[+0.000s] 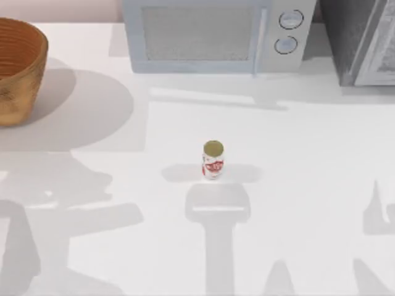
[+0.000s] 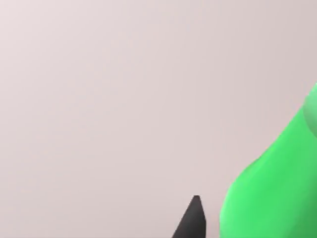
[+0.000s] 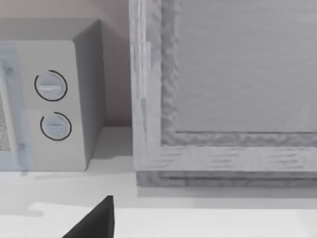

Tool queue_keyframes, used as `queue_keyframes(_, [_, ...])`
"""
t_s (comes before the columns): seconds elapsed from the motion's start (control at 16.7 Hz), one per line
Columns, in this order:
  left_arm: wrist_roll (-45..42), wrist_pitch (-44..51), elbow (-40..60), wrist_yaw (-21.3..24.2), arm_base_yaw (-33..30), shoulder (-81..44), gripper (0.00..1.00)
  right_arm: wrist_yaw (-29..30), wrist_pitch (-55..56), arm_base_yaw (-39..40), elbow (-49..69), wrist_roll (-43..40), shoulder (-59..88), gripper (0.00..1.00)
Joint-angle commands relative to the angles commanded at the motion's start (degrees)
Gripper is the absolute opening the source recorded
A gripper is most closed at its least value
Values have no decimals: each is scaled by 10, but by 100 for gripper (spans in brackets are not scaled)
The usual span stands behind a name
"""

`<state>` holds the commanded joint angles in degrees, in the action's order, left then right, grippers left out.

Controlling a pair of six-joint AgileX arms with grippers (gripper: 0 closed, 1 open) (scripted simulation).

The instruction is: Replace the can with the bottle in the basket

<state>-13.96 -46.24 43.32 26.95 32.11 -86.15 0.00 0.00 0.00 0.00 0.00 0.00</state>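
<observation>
The can (image 1: pixel 213 160), red-and-white with an olive-gold top, stands upright near the middle of the white table, far from the basket. The orange-brown wicker basket (image 1: pixel 18 74) sits at the back left, partly cut off by the edge of the top view. In the left wrist view a bright green bottle (image 2: pixel 277 188) hangs close to the camera against a plain wall. My left gripper (image 2: pixel 218 230) is shut on it, with one black finger (image 2: pixel 192 220) beside it. A dark part of my right gripper (image 3: pixel 96 220) faces the appliances at the back right.
A white microwave (image 1: pixel 213 37) with two round knobs stands at the back centre. A grey appliance (image 1: pixel 361 40) is beside it at the back right. Arm shadows fall across the front of the table (image 1: pixel 308 154).
</observation>
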Motion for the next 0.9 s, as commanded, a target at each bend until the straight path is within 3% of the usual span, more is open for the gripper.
queue_keyframes(0.24, [31,208,115,-38,-63,30,0,0,0,0,0,0,0,100])
queue_keyframes(0.42, [65,310,172,-69,-116,20,0,0,0,0,0,0,0,100])
queue_keyframes(0.6, [88,359,201,-90,-152,5,0,0,0,0,0,0,0,100])
queue_keyframes(0.9, [89,361,201,-90,-153,5,0,0,0,0,0,0,0,100])
